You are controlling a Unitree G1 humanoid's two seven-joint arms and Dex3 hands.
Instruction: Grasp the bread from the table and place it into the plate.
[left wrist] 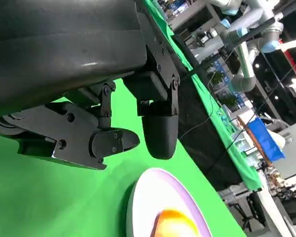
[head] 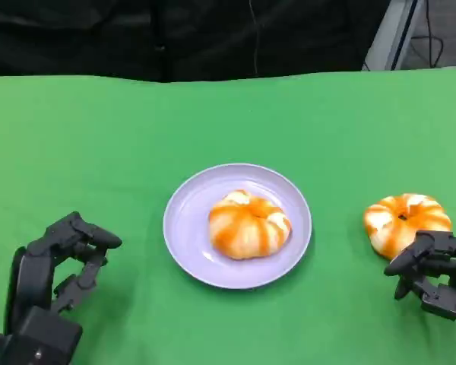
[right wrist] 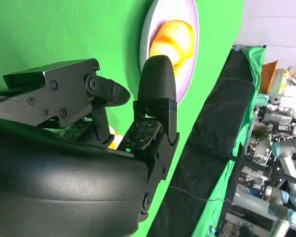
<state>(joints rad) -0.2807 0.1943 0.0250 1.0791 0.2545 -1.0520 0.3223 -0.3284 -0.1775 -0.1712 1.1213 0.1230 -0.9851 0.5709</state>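
The left hand (head: 57,285) hovers with fingers nearly closed, holding nothing, well left of the plate (head: 184,228), which already holds one bread (head: 248,224). Rightward, the other bread (head: 405,222) lies on the table, close to the right hand's (head: 433,274) nearly closed, empty fingers: clearly the nearer hand.

One bread (head: 248,224) on plate (head: 190,228), another (head: 405,220) beside

Light: bright, even, from overhead | Shadows: soft, faint beneath the round lavender plate (head: 184,228) and the black many-fingered left hand (head: 57,277) on the flat green cloth worktop (head: 99,152) | Glare: pale sheen on the left wrist's black shell | Focus: head view slightly soft; near hand parts blurred in wrist views | Background: dark behind worktop.
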